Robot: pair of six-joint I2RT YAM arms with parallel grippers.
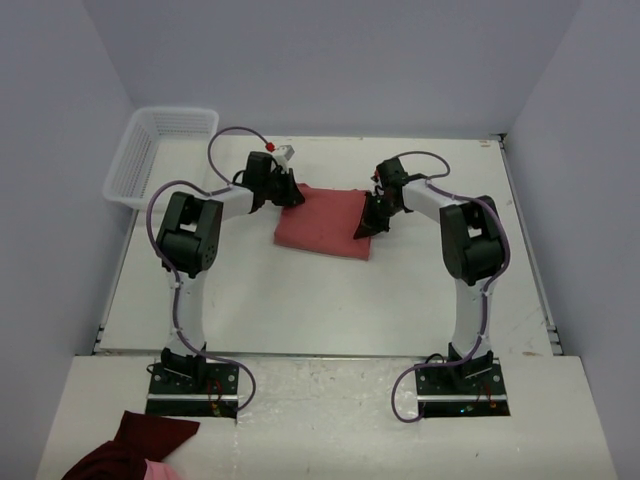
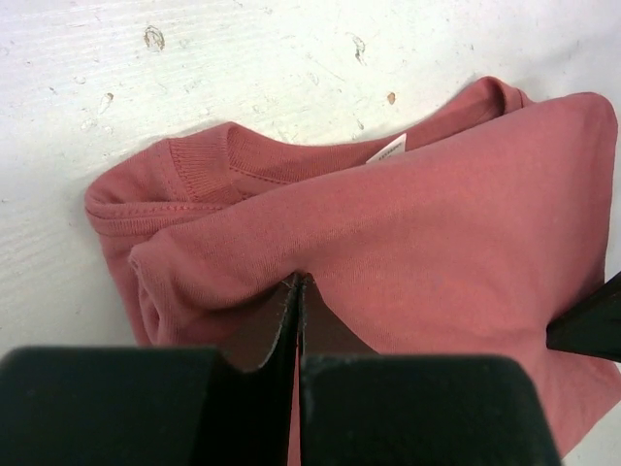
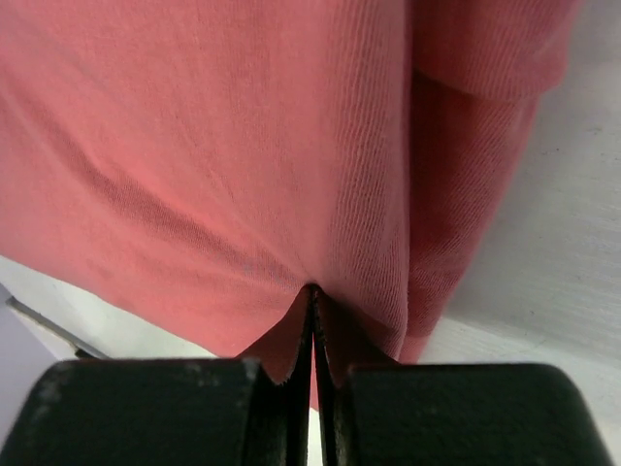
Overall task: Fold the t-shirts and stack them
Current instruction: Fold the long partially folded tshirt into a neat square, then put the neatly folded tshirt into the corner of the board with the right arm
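One salmon-red t-shirt (image 1: 320, 222) lies partly folded on the white table between the two arms. My left gripper (image 1: 287, 194) is shut on the shirt's left edge; the left wrist view shows the collar and white neck label (image 2: 390, 149) beyond the pinched fold (image 2: 388, 252). My right gripper (image 1: 364, 228) is shut on the shirt's right edge; in the right wrist view the cloth (image 3: 243, 165) is pinched between the closed fingers (image 3: 312, 291).
A white plastic basket (image 1: 158, 152) stands at the table's far left corner. A dark maroon cloth bundle with a pink patch (image 1: 135, 450) lies on the near shelf, left of the left arm's base (image 1: 190, 380).
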